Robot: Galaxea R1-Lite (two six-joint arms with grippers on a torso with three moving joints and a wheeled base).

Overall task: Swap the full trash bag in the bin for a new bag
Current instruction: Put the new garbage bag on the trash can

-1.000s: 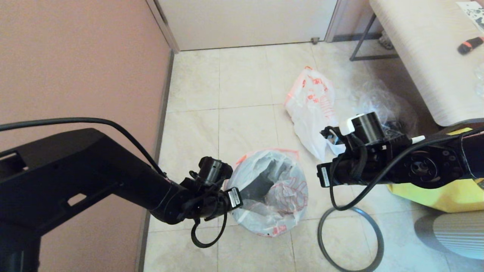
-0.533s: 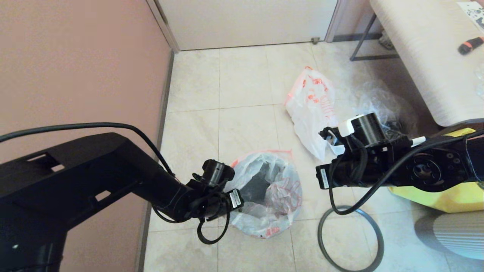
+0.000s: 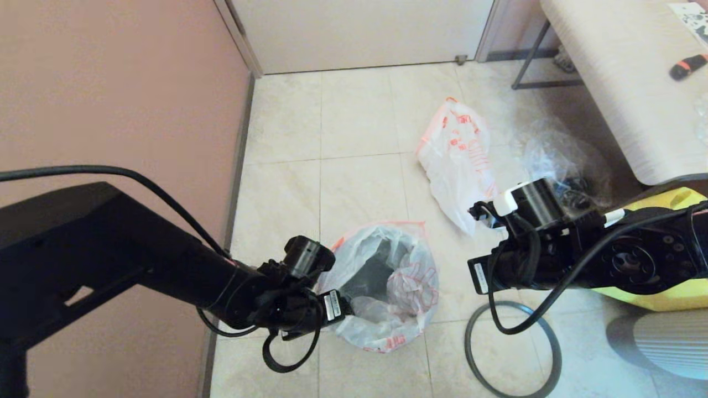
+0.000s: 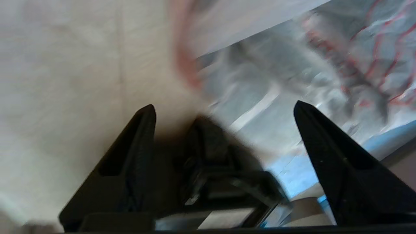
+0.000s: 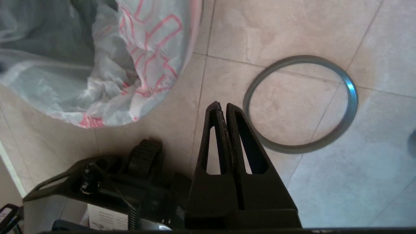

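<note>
Lying beside lined bin: hoop.

New bag thin crinkled translucent plastic; hoop smooth, faintly glossy.

No wording can be read anywhere. The new bag lining the bin and the full trash bag on the floor carry orange-red printed characters — too creased to make out. White stickers on both wrists — print too small.
</note>
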